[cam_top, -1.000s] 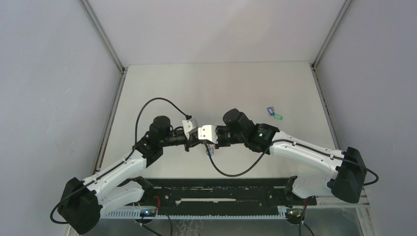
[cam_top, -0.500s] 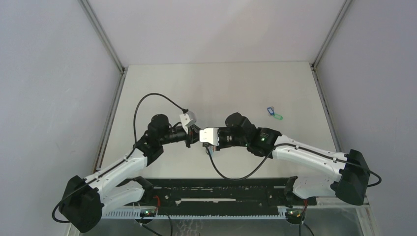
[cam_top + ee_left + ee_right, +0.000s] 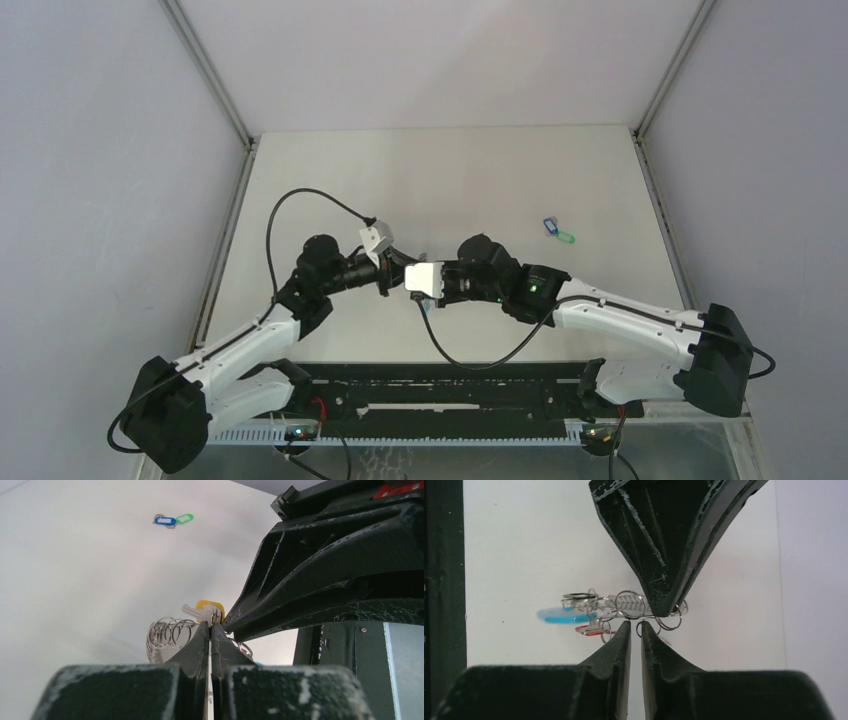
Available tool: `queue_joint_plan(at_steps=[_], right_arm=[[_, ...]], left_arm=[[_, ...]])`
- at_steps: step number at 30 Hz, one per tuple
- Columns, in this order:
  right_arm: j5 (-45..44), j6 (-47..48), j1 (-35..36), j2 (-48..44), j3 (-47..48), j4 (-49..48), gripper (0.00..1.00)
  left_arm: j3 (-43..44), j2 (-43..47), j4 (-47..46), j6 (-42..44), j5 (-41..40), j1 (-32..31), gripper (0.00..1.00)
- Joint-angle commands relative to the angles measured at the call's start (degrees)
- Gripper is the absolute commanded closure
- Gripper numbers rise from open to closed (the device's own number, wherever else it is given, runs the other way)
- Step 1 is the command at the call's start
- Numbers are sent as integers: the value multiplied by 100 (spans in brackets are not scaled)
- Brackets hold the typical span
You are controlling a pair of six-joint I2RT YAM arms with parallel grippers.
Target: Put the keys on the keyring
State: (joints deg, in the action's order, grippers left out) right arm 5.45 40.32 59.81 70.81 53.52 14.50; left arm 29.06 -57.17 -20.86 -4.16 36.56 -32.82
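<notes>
The keyring hangs in the air between my two grippers, a bunch of thin metal rings with a cyan piece and a red tag. My left gripper is shut on one of its wire rings. Its fingers come down from the top of the right wrist view. A yellow-headed key sits right at those tips beside a coil of rings. My right gripper stands just under the rings with a narrow gap between its jaws and nothing pinched. The blue and green keys lie joined on the table.
The two wrists meet nose to nose above the middle of the white table. The right gripper's black fingers fill the right of the left wrist view. A black rail runs along the near edge. Grey walls stand on both sides.
My right gripper's jaws have parted a little off the ring. Both wrists have turned and shifted slightly where they meet. My left gripper keeps its hold.
</notes>
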Motion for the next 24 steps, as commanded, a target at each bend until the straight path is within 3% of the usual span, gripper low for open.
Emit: queue_joint_plan(at_steps=[1, 10, 16, 24], right_arm=[[225, -362, 5, -331, -145, 4, 84], [2238, -984, -1078, -893, -210, -5, 70], [3634, -1546, -1900, -734, -210, -534, 69], [4824, -1911, -2316, -292, -144, -1143, 70]], left_arm=[[-193, 88, -1271, -127, -102, 82, 100], [-506, 47, -1920, -63, 92, 81, 100], [-680, 89, -2326, -25, 419, 80, 100], [-814, 126, -2747, -42, 783, 83, 100]])
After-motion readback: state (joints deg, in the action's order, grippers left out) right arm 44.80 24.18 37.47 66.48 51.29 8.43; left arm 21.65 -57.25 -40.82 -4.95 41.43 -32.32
